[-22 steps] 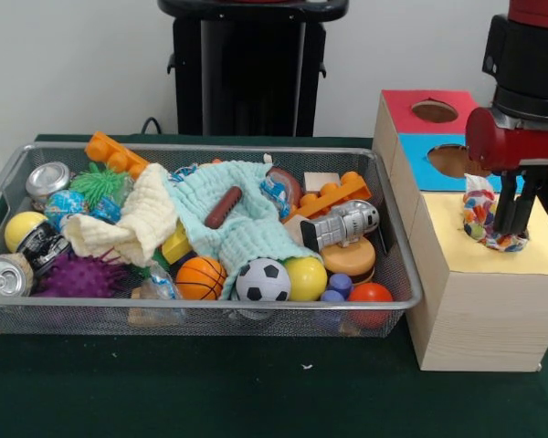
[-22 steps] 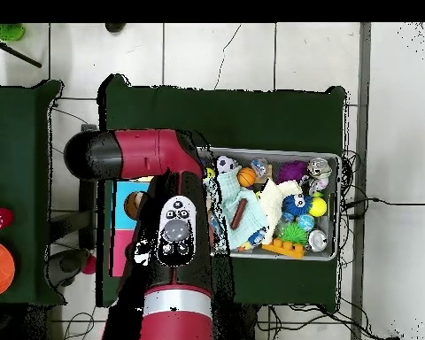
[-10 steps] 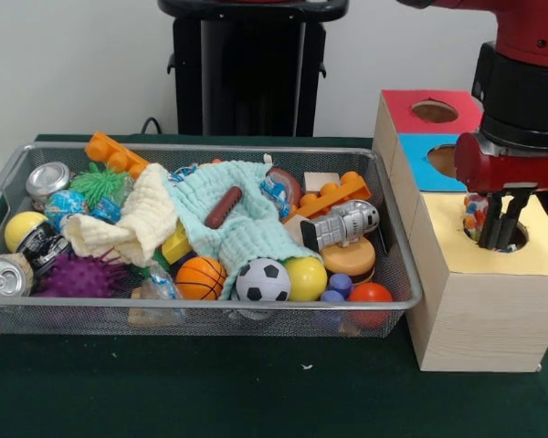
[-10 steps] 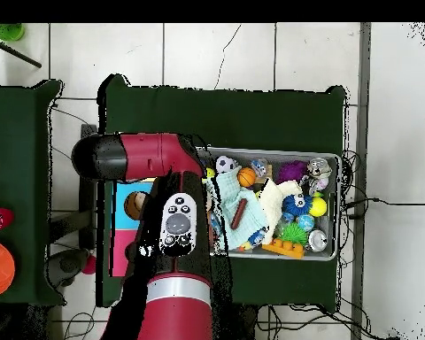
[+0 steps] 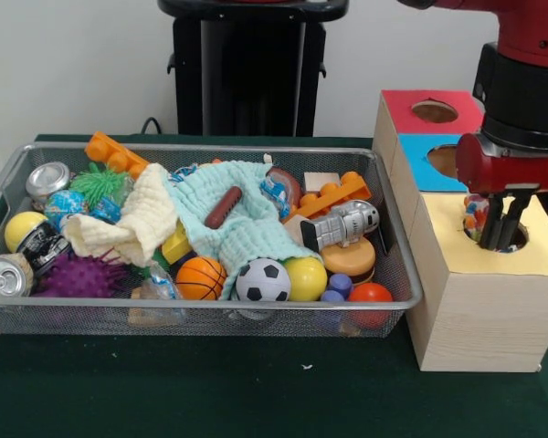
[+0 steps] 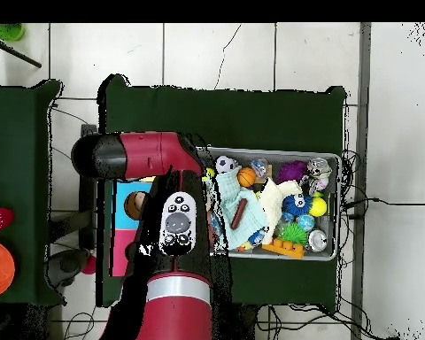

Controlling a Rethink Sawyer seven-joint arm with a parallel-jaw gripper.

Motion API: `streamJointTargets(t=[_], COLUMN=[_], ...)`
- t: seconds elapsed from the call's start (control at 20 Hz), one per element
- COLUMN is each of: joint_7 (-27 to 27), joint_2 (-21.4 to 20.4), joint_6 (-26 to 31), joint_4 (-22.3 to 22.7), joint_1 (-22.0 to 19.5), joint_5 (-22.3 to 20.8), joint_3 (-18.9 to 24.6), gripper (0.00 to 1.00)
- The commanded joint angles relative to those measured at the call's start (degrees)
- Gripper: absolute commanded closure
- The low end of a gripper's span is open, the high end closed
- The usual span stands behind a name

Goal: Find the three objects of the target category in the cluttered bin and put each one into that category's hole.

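Looking across the dark green table (image 5: 256, 383), we see the wire bin (image 5: 395, 274) beside the wooden box (image 5: 479, 310); our gripper (image 5: 498, 239) reaches into its yellow hole (image 5: 521, 239), fingers clamped on the candy bag (image 5: 475, 215); white wall (image 5: 73, 64) behind.

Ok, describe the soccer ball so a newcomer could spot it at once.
Start at the wire mesh bin on the green table. Along its front wall sits a row of balls: the soccer ball lies between the orange basketball and a plain yellow ball. It alone is white with black patches.
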Motion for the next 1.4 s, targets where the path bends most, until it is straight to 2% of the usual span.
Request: streamJointTargets(t=[0.05, 0.35, 0.5, 0.8, 1.4], joint_7=[4.8, 7.1, 9.2, 8.5, 6.0], joint_2=[13.3, 15.4, 13.8, 6.9, 2.2], joint_6=[-5.9, -10.2, -10.7, -3.1, 2.2], joint_4=[1.3, 0.9, 2.6, 8.1, 10.6], joint_1=[-2.3, -1.8, -1.2, -2.3, -2.7], joint_5=[-4.1, -4.1, -3.3, 0.3, 1.0], joint_3=[3.2, 2.8, 2.3, 4.7, 5.3], gripper=[1.00, 1.00, 1.00, 1.00, 1.00])
